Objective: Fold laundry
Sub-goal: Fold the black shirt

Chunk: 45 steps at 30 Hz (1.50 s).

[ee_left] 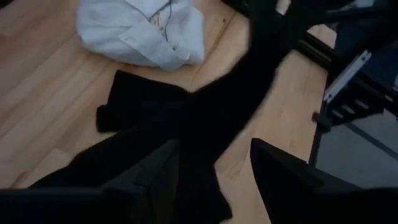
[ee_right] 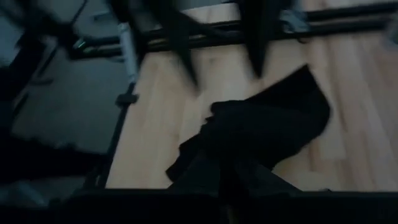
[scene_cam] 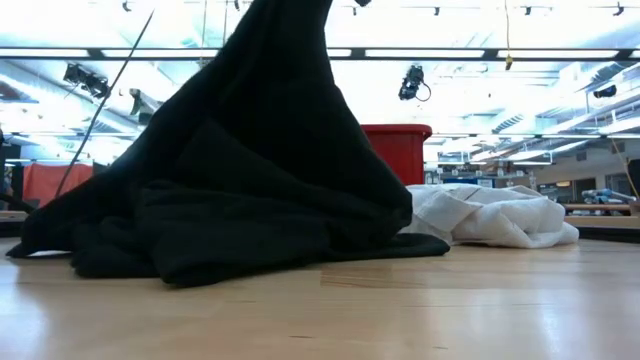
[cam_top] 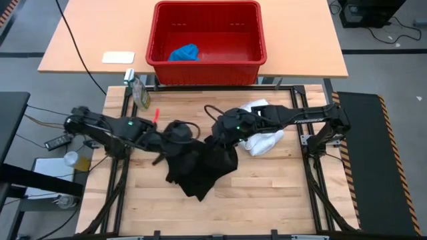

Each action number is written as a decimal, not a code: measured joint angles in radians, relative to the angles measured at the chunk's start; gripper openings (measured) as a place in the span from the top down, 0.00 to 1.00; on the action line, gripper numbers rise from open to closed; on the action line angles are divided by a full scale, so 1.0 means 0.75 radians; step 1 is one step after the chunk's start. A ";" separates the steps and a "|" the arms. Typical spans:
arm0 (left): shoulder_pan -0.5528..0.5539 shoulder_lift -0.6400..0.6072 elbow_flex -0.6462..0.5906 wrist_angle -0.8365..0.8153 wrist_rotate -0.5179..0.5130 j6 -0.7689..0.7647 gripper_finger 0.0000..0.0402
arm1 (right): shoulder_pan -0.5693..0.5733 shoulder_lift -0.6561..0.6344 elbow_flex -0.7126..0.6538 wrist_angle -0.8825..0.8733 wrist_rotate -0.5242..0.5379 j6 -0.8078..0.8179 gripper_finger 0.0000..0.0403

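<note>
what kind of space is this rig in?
Probably a robotics lab or workshop: long ceiling strip lights and ceiling-mounted gear in the low view, cables across the floor, and a metal-framed wooden table.

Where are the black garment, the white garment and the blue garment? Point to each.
black garment (cam_top: 200,167): high view, middle of the crumpled heap.
white garment (scene_cam: 490,215): low view, middle of the pile.
blue garment (cam_top: 184,53): high view, its centre, inside the red basket (cam_top: 207,68).
</note>
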 joint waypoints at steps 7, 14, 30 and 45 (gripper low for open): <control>-0.096 0.098 0.000 -0.012 -0.122 -0.177 0.56 | -0.004 0.000 0.000 -0.032 0.168 0.164 0.97; -0.278 0.252 0.000 -0.077 -0.356 -0.144 0.62 | -0.016 0.000 0.000 -0.035 0.248 0.270 0.97; -0.353 0.544 -0.001 -0.428 -0.690 -0.633 0.62 | -0.011 0.000 0.000 -0.028 0.263 0.332 0.97; -0.352 0.559 -0.037 -0.405 -0.821 -0.586 0.62 | -0.011 0.000 0.000 -0.025 0.264 0.333 0.97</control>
